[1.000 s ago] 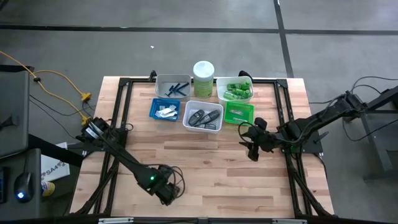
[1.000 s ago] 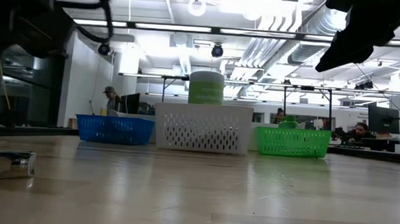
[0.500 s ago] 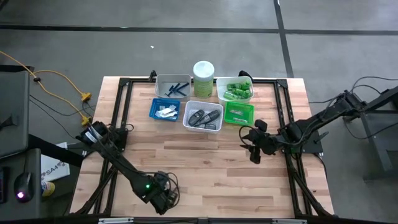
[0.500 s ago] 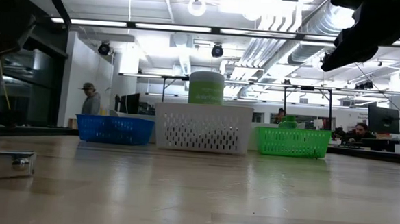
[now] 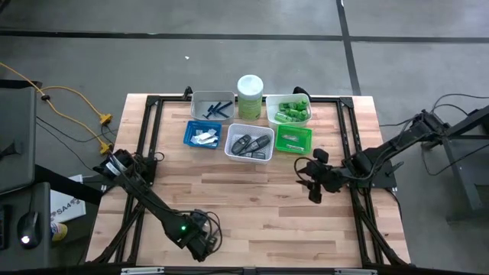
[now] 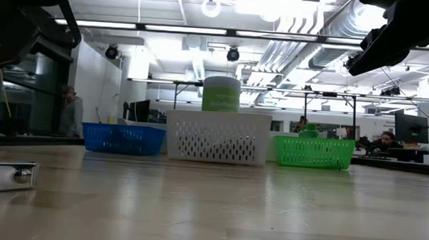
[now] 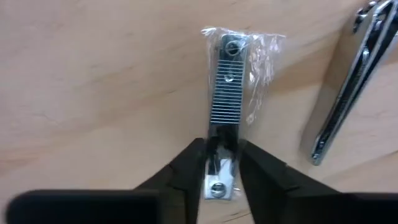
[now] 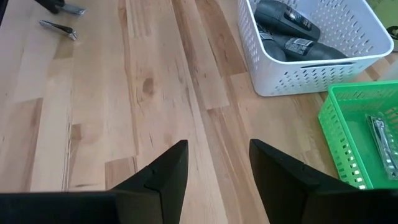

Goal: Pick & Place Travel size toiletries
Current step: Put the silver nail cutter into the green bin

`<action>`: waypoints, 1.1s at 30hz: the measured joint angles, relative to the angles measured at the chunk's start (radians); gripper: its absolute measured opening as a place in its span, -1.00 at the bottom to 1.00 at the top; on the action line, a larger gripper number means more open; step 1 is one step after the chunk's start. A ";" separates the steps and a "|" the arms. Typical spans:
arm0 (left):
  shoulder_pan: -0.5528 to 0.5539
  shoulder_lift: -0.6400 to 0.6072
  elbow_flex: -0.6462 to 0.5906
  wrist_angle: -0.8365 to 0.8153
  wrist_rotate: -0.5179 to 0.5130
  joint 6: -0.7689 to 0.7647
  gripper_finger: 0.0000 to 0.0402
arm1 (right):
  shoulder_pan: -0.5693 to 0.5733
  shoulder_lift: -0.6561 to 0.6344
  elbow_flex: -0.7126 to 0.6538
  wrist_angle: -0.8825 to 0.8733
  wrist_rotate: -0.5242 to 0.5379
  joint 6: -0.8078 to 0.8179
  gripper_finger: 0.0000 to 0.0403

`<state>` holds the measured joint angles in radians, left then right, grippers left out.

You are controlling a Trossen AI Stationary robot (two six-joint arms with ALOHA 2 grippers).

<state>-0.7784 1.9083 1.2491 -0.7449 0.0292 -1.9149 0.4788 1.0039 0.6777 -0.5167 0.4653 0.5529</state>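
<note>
Left gripper at the desk's front edge: your jaws pinch the packeted clipper by one end; it may pivot out. Bare clipper lies beside. Right gripper hangs half-open, empty, right of centre.

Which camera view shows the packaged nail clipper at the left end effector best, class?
The left wrist view: the packaged nail clipper fills it, lying between the left end effector fingers. The high view hides it beneath the arm, and the low and right wrist views don't clearly show it.

Open-plan lab or workshop: exposed ceiling ducts, strip lights, distant workbenches.
</note>
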 joint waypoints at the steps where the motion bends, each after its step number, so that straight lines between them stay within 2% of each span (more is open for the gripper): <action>1: 0.000 0.000 -0.001 -0.003 0.000 0.001 -0.57 | 0.003 0.000 0.000 0.000 0.000 0.000 -0.19; 4: 0.000 0.000 -0.001 -0.003 0.003 0.045 -0.74 | 0.014 0.000 0.000 0.002 -0.001 0.000 -0.19; 10: -0.004 -0.003 -0.001 -0.005 -0.099 0.229 -0.74 | 0.034 0.013 -0.009 0.055 0.004 -0.005 -0.19; 13: -0.002 -0.008 -0.002 -0.025 -0.222 0.303 -0.74 | 0.048 0.038 -0.039 0.155 -0.003 -0.045 -0.19; 17: 0.001 -0.002 0.029 -0.068 -0.447 0.479 -0.74 | 0.068 0.098 -0.093 0.368 -0.004 -0.137 -0.19; 23: 0.034 -0.005 0.066 -0.021 -0.781 0.777 -0.74 | 0.080 0.240 -0.142 0.748 0.000 -0.272 -0.19; 25: 0.058 -0.006 0.074 0.059 -0.847 0.904 -0.74 | 0.080 0.305 -0.145 0.850 0.001 -0.327 -0.19; 29: 0.122 -0.007 0.073 0.261 -0.852 1.200 -0.74 | 0.080 0.453 -0.144 1.107 -0.004 -0.467 -0.19; 33: 0.185 -0.007 0.073 0.425 -0.809 1.399 -0.74 | 0.078 0.576 -0.144 1.293 -0.021 -0.547 -0.19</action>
<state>-0.5934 1.9011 1.3220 -0.3199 -0.7801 -0.5158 0.5566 1.5802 0.5335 0.7760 0.4440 0.0055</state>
